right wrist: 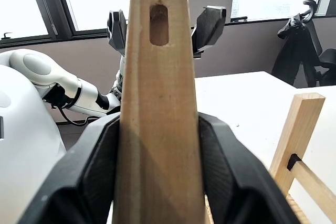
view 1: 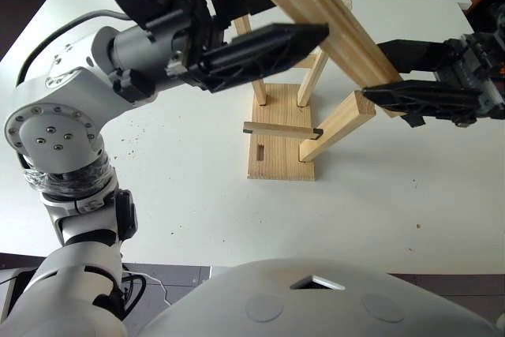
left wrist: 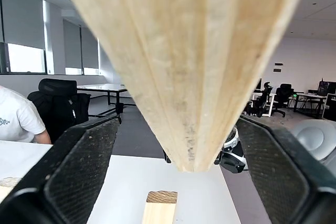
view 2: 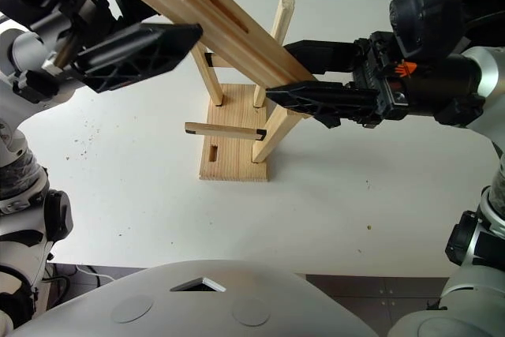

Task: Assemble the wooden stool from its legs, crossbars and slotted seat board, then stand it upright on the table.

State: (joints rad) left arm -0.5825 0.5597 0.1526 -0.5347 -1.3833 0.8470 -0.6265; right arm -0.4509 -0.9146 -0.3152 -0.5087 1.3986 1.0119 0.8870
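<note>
Right hand (view 2: pixel 278 70) first: clamps the slotted board (right wrist: pixel 157 103) near its lower end, both fingers pressed tight against the two long edges. Keeps it off the surface (view 1: pixel 158 171), slanted, high at the left side and lower at the right. Shows a long slot (right wrist: pixel 159 24) cut through the face, beyond the grip.

Left hand (left wrist: pixel 177 129) next: spread wide, one finger on each side of that same board at the upper end, with a gap on both sides in the wrist view. Brackets the wood without squeezing it.

Now down below: base board (view 1: pixel 272 165) flat on the white surface, with a small slot (view 1: pixel 259 150) in its near-left part. Three uprights rising from it, all leaning rather than plumb: far-left leg (view 1: pixel 256 84), far-right leg (view 1: pixel 310 80), near-right leg (view 1: pixel 335 125). Crossbar (view 1: pixel 280 129) level above the base board, dark-tipped at both ends, one end plugged into the near-right leg, the other end free in the air.

Lower end of the slotted board just beside the top of the near-right leg; cannot tell whether touching or apart.
</note>
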